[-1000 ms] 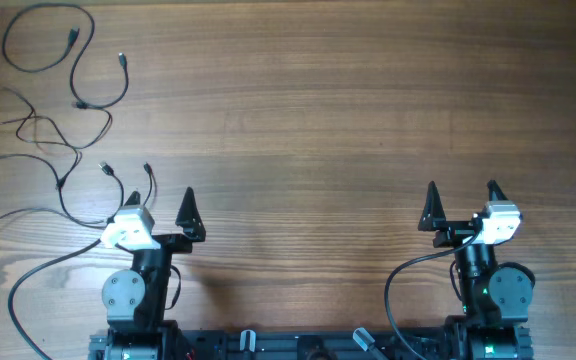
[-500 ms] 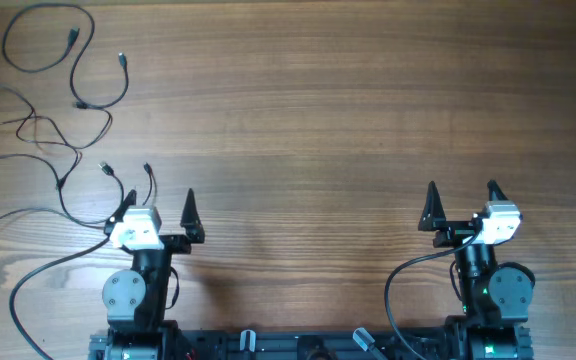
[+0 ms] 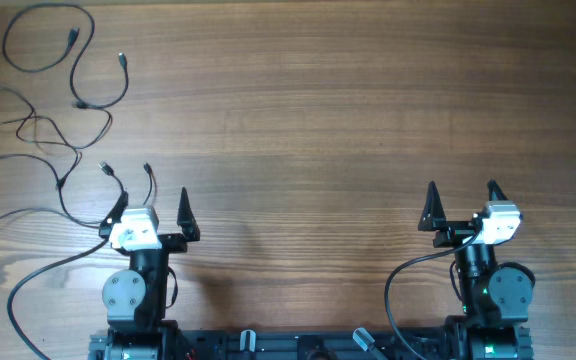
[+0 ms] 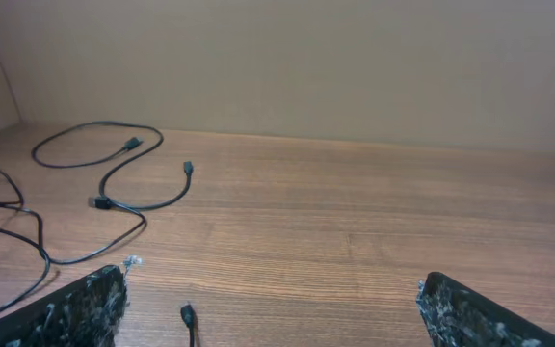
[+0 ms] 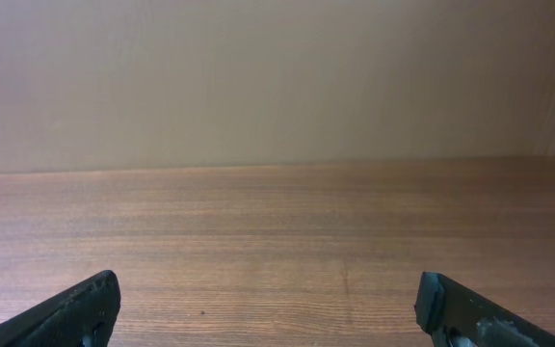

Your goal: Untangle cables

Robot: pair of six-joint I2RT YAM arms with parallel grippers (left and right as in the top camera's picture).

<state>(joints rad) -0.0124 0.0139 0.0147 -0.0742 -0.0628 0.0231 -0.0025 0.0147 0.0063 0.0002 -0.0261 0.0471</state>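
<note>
The cables (image 3: 80, 104) lie in loose strands at the 10 o'clock corner of the wooden table (image 3: 318, 100), spread roughly 12-to-6. Two plug ends point toward 12, just beyond the left gripper (image 3: 152, 200). It and the right gripper (image 3: 461, 190) sit low at 6 o'clock, aimed at 12, jaws wide apart and holding nothing.

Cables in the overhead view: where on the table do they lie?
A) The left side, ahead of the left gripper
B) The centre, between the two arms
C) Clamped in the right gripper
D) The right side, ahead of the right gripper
A: the cables sprawl as loose strands over the left part of the table, ahead of the open left gripper; none lie near the open right gripper.
</note>
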